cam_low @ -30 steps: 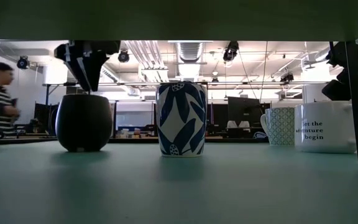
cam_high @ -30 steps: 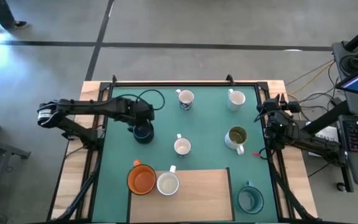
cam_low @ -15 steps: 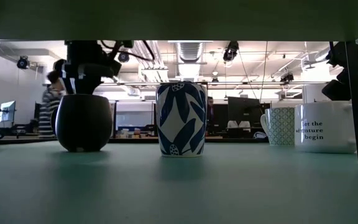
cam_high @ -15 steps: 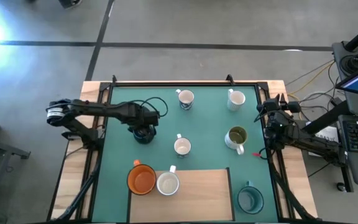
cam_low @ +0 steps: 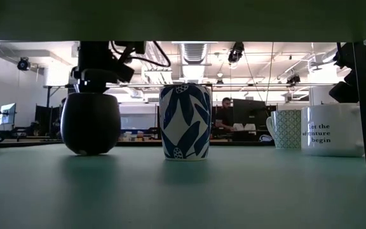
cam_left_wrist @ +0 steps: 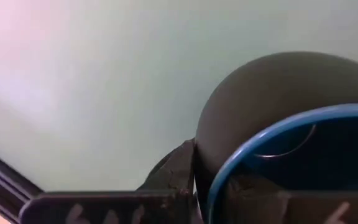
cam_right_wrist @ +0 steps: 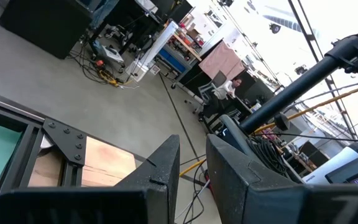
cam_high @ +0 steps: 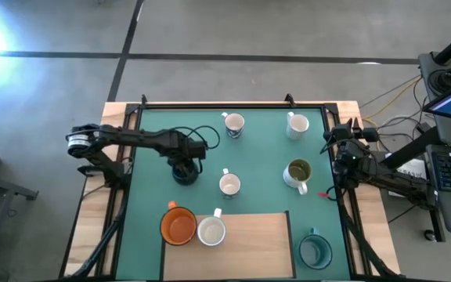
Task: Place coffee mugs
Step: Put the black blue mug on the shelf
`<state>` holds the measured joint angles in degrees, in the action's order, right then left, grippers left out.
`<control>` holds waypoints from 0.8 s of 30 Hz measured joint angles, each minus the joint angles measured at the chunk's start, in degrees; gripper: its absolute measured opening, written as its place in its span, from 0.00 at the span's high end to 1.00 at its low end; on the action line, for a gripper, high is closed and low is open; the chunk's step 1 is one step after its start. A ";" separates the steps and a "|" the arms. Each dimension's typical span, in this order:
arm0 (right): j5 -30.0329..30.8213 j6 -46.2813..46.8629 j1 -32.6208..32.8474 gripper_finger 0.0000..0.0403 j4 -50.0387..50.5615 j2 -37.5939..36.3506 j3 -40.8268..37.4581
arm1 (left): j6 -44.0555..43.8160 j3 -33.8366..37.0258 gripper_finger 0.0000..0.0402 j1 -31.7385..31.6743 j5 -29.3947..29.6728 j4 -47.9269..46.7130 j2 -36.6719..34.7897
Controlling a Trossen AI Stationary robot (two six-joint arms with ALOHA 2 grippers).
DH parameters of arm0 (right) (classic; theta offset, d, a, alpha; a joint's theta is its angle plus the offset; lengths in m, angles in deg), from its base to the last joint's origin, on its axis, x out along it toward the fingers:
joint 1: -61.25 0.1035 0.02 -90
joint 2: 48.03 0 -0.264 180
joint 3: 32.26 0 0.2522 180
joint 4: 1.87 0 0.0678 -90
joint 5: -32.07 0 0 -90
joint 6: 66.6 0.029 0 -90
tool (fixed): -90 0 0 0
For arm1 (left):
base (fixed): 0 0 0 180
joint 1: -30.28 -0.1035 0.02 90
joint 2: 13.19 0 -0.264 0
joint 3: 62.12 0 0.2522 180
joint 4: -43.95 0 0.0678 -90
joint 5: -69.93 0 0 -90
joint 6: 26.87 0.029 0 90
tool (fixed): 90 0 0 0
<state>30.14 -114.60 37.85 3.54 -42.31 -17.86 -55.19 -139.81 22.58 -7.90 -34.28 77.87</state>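
Note:
A dark blue mug [cam_high: 182, 172] stands on the green mat at the left, seen as a dark round mug [cam_low: 91, 124] in the low view. My left gripper [cam_high: 185, 164] is down over it, shut on its wall. Other coffee mugs stand untouched on their bases: orange [cam_high: 178, 225] and white [cam_high: 211, 231] at the wooden board, white [cam_high: 229, 185] mid-mat, olive-green inside [cam_high: 297, 172], teal [cam_high: 315, 251], and two white ones [cam_high: 234, 124] [cam_high: 297, 125] at the far side. My right gripper [cam_right_wrist: 191, 168] waits at the table's right edge, slightly open and holding nothing. My left gripper grips the dark blue mug's wall at the rim [cam_left_wrist: 219, 183], one finger [cam_left_wrist: 179, 168] outside and one inside the hollow. The fingers come from above, pointing steeply down. The mug sits upright; its base is still on the mat.
A wooden board [cam_high: 249, 243] lies at the near edge of the mat. A blue-leaf mug [cam_low: 185, 122] stands close to the right of the held mug in the low view. Black frame rails run along the mat's edges. A person sits far behind the table.
My left gripper has come down from above the dark blue mug onto its rim, moving a little toward the table's near edge and rolling about its own axis. The right arm has kept still.

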 joint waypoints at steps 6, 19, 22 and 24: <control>0.00 0.01 -0.02 0.83 0.01 0.00 0.00 | 5.07 -2.52 0.99 -0.80 0.41 -0.08 0.00; -0.02 0.01 0.00 0.83 0.01 0.00 0.00 | 15.74 -11.52 0.99 -5.14 7.34 -1.27 -0.02; -0.02 -0.01 0.00 0.83 0.01 0.00 -0.02 | 19.29 -13.97 0.99 -5.57 9.41 -1.58 -0.02; -0.01 0.00 0.00 0.83 0.01 0.00 0.00 | 21.63 -15.75 0.99 -5.63 10.11 -1.61 -0.02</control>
<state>30.13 -114.60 37.85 3.55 -42.31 -17.86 -33.56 -155.56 16.95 2.21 -35.89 77.85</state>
